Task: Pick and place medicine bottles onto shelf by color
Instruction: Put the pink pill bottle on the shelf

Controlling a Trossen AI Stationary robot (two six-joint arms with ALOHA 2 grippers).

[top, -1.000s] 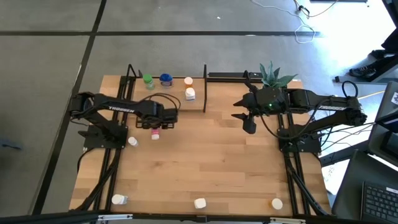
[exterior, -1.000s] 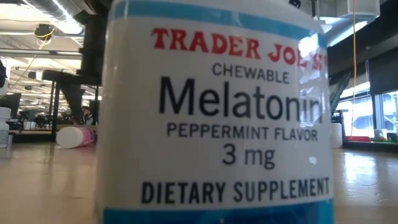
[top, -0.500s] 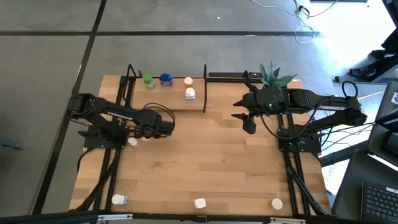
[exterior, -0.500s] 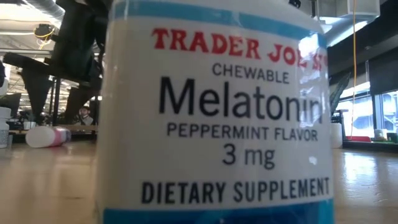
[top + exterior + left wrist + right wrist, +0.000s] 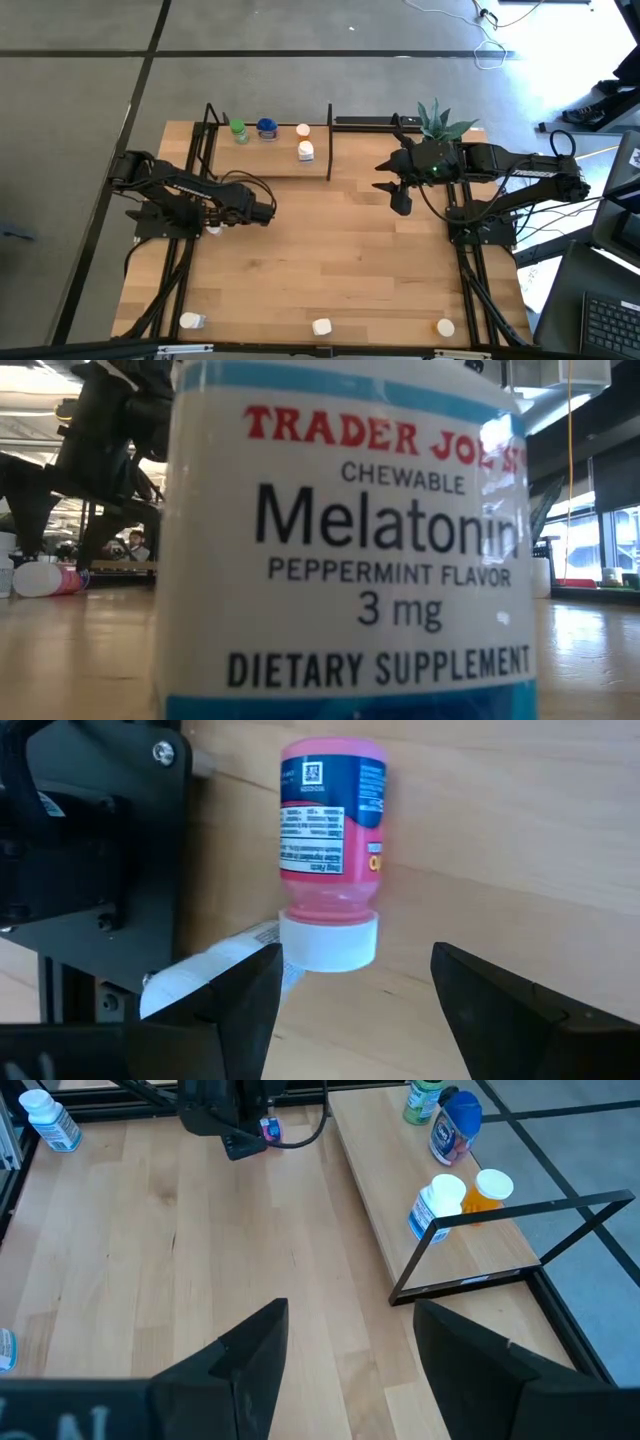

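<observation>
Surface: I'm working over a light-wood tabletop (image 5: 340, 260) on a grey floor; the shelf (image 5: 270, 150) sits in the upper left of the high view.
Shelf: a green bottle (image 5: 238, 130), a blue bottle (image 5: 266, 128), a white-capped orange bottle (image 5: 302, 130) and a white bottle (image 5: 306, 151) stand there, which I read as already sorted.
Left gripper (image 5: 350, 995): fingers spread wide, holding nothing, lined up either side of the white cap of a pink bottle (image 5: 330, 840) lying on its side, so I judge this is the approach for a grasp.
Right gripper (image 5: 400, 200): parked right of centre, fingers apart and empty, waiting.
Remaining: three bottles along the bottom edge; the Melatonin bottle (image 5: 345, 540) fills the low view.
</observation>
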